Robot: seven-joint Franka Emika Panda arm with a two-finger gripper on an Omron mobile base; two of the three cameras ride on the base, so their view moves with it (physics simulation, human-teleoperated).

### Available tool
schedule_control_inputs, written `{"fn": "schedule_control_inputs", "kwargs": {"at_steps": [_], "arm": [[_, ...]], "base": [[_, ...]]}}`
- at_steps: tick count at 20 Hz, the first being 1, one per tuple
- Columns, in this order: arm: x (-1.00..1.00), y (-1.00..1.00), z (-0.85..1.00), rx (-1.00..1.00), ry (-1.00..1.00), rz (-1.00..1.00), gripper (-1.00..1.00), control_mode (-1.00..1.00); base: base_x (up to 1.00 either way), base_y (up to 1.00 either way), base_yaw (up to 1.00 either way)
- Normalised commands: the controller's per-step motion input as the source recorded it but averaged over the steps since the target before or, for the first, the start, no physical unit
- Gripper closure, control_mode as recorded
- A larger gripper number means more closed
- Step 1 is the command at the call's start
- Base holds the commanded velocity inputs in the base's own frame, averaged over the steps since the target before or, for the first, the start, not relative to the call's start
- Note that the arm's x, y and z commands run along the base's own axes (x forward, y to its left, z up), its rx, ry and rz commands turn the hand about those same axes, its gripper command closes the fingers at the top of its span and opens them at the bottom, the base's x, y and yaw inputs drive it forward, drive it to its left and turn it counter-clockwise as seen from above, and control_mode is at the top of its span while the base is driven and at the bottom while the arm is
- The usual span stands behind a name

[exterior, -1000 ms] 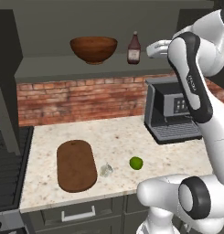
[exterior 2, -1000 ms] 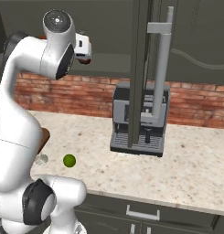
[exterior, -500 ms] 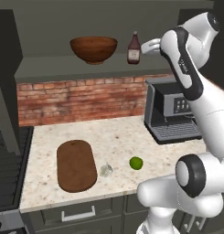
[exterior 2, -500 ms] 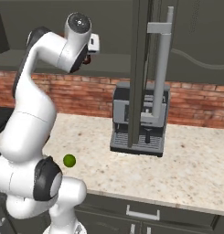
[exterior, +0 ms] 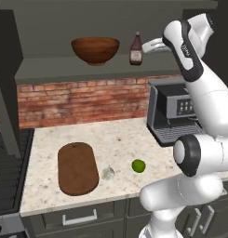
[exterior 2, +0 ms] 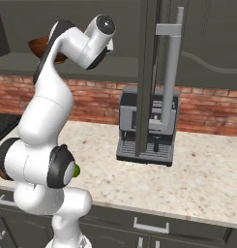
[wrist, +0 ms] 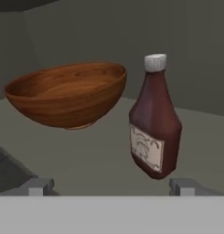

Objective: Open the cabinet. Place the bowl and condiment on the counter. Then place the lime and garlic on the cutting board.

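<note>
The cabinet (exterior: 50, 70) stands open. On its shelf sit the reddish-brown bowl (exterior: 95, 49) (wrist: 67, 96) and, right of it, the dark condiment bottle (exterior: 136, 50) (wrist: 154, 132), upright. My gripper (exterior: 148, 46) (wrist: 109, 186) is open at shelf height, just right of the bottle, holding nothing; in the hand view the bottle stands close ahead, nearer the right fingertip (wrist: 182, 185). Down on the counter (exterior: 120, 139) lie the dark cutting board (exterior: 78, 167), the pale garlic (exterior: 108, 173) beside its right edge, and the green lime (exterior: 138, 165) (exterior 2: 77, 170).
A coffee machine (exterior: 173, 116) (exterior 2: 149, 128) stands at the back right of the counter, under my arm. The black stove (exterior: 8, 160) borders the counter on the left. An open cabinet door with a silver bar handle (exterior 2: 169, 82) hangs in front of the coffee machine.
The arm has stretched up and leftward, bringing the open gripper closer to the bottle on the shelf. Bowl, bottle, lime and garlic have not moved.
</note>
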Motion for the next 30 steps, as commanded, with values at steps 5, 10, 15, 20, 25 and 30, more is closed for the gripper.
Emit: {"fn": "schedule_control_inputs", "kwargs": {"at_steps": [5, 10, 15, 20, 25, 30], "arm": [[0.45, 0.0, 0.0, -0.01, 0.0, 0.06, -1.0, -1.0], [0.32, 0.0, -0.01, 0.0, 0.0, 0.02, -1.0, -1.0], [0.23, 0.0, -0.12, -0.01, 0.0, 0.01, -1.0, -1.0], [0.3, 0.03, -0.2, -0.01, 0.0, 0.01, -1.0, -1.0], [0.27, 0.06, -0.13, -0.01, 0.0, 0.02, -1.0, -1.0], [0.06, 0.0, -0.01, 0.0, 0.0, 0.03, -1.0, -1.0]], "base": [[0.0, 0.0, 0.0], [0.0, 0.0, 0.0], [0.0, 0.0, 0.0], [0.0, 0.0, 0.0], [0.0, 0.0, 0.0], [0.0, 0.0, 0.0]]}}
